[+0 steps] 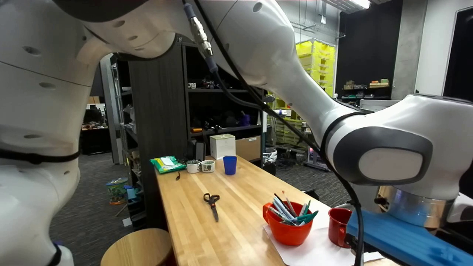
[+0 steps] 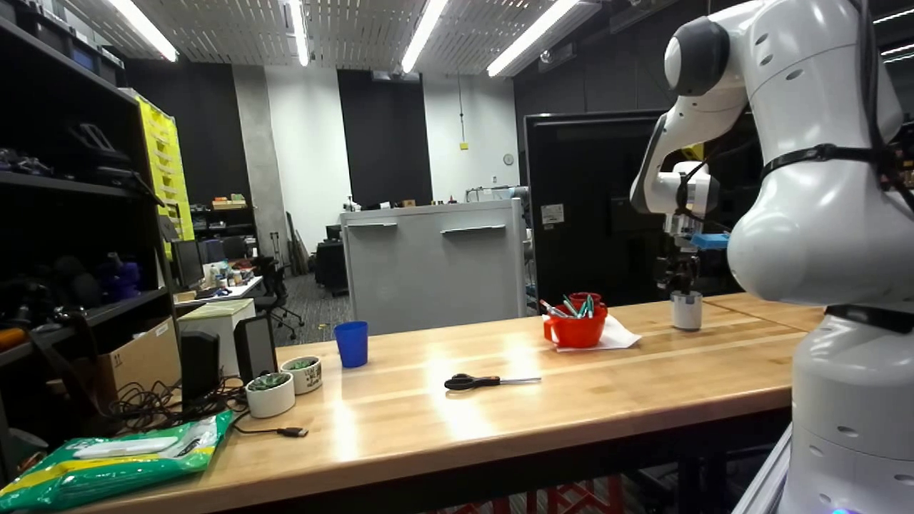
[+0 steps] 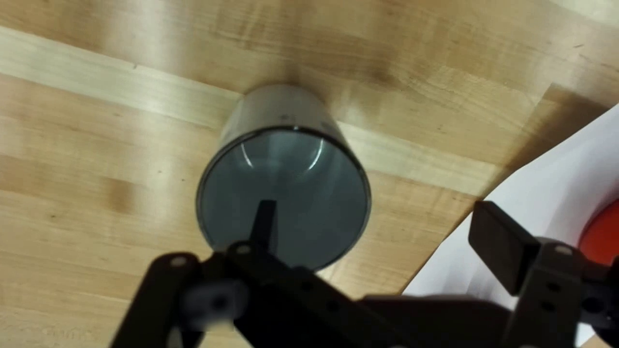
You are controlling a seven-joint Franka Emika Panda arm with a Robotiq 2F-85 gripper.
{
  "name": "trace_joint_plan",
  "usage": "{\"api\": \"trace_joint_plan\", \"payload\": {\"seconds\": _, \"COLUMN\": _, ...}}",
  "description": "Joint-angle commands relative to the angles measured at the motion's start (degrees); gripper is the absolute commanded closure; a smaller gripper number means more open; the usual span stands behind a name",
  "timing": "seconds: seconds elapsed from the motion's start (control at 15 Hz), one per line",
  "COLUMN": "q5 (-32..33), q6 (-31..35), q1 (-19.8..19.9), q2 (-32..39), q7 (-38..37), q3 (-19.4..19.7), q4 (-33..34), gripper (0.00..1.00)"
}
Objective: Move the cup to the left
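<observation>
The cup, small and whitish with a grey-blue band at its rim, stands upright on the table in an exterior view. In the wrist view the cup shows from above with its grey inside visible. My gripper is just above the cup, fingers pointing down. In the wrist view the gripper is open with the right part of the cup's rim showing between the fingers. One finger overlaps the cup's mouth and the other is outside it, to the right; I cannot tell whether the first reaches inside. The cup does not show in the exterior view where the arm is near.
A red bowl with pens and a dark red cup stand on white paper beside the cup. Scissors, a blue cup, two plant pots and a green bag lie farther along the table.
</observation>
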State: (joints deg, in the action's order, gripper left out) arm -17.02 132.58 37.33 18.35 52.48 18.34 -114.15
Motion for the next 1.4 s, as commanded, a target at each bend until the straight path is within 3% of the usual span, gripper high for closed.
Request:
{"api": "trace_joint_plan", "payload": {"seconds": 0.0, "q5": 0.79, "q6": 1.01, "q1": -0.57, "q2": -6.17, "q7": -1.06, "q3": -0.53, "q4": -7.14, "gripper": 0.00}}
{"api": "trace_joint_plan", "payload": {"seconds": 0.8, "q5": 0.59, "q6": 6.28, "q1": -1.64, "q2": -7.51, "q7": 0.22, "q3": 0.29, "q4": -13.59, "gripper": 0.00}}
{"api": "trace_joint_plan", "payload": {"seconds": 0.93, "q5": 0.73, "q6": 7.14, "q1": -1.57, "q2": -7.44, "q7": 0.50, "q3": 0.36, "q4": -13.68, "gripper": 0.26}}
{"api": "trace_joint_plan", "payload": {"seconds": 1.33, "q5": 1.23, "q6": 8.05, "q1": -1.71, "q2": -8.10, "q7": 1.48, "q3": 0.24, "q4": -13.79, "gripper": 0.73}}
